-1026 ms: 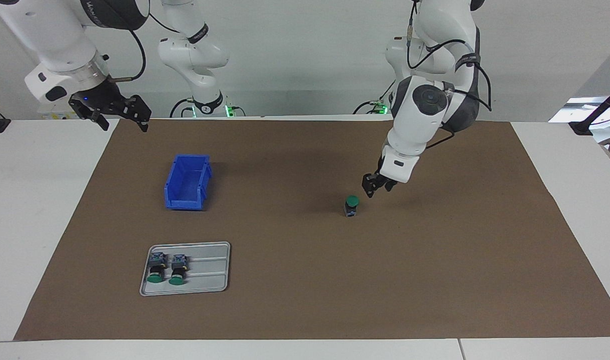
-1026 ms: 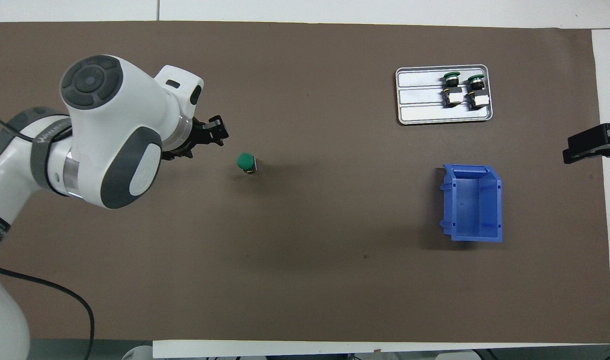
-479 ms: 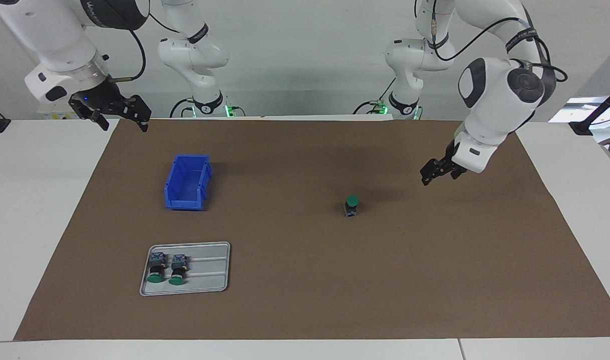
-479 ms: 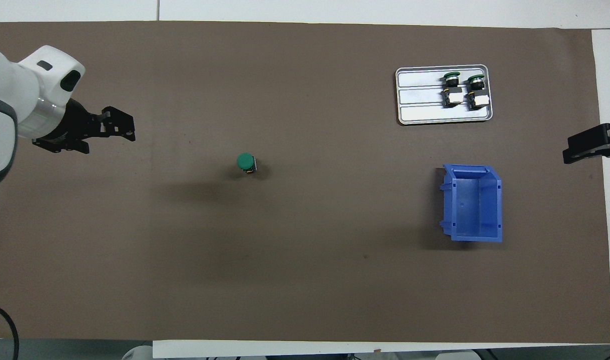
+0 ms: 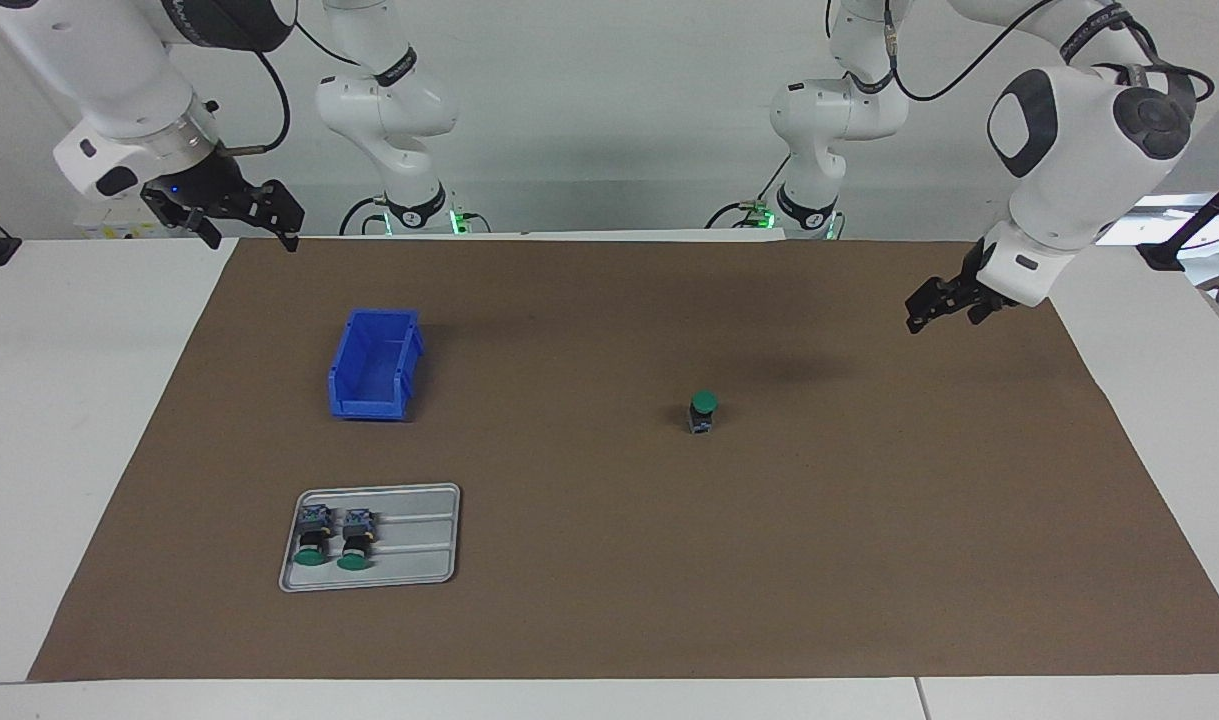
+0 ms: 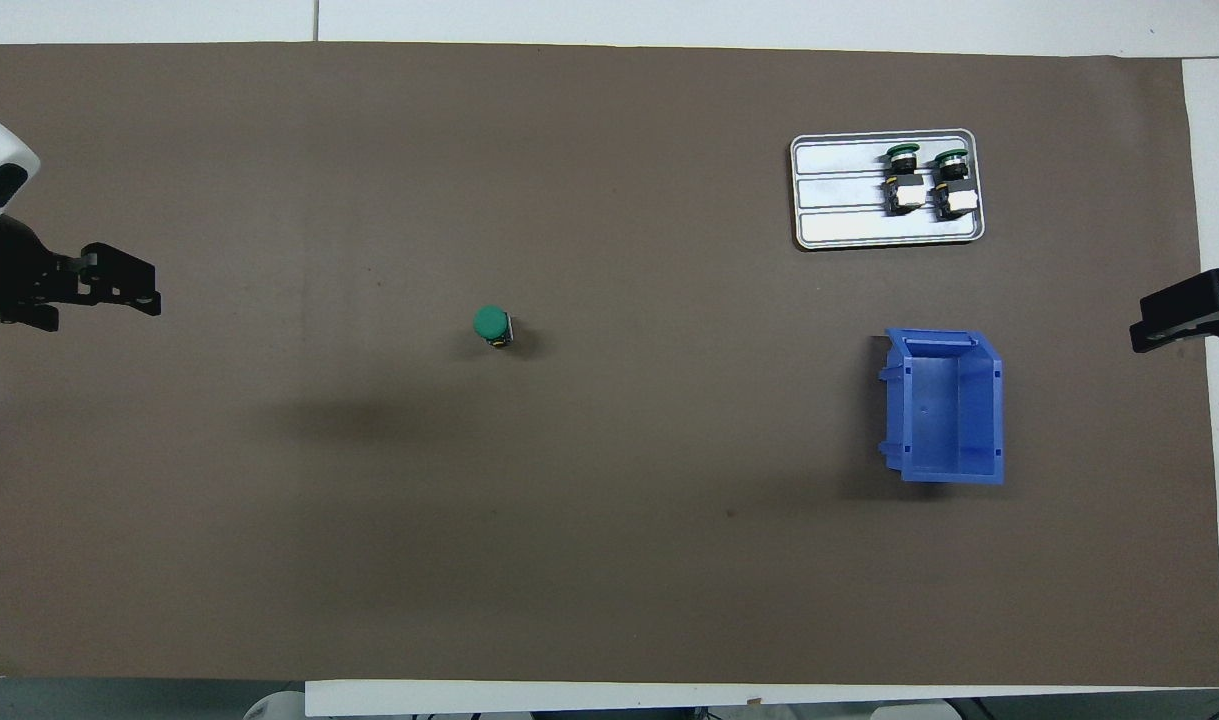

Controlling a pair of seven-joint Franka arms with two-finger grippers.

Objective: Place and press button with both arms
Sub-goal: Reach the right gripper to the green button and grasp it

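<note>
Green push-button (image 5: 704,411) stands placed mid-table; left gripper (image 5: 937,305) at its 2 o'clock and right gripper (image 5: 237,217) both spread, empty; pressing comes next

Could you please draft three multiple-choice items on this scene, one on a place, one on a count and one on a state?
1. Where does the upright button stand?
A. on the brown mat
B. in the blue bin
C. on the tray

2. How many buttons lie on the grey tray?
A. none
B. two
C. four

3. What does the left gripper hold?
A. a button
B. the bin
C. nothing

Key: 1 A, it stands alone on the brown mat. 2 B, two lie side by side. 3 C, it hangs open and empty over the mat's edge.
</note>
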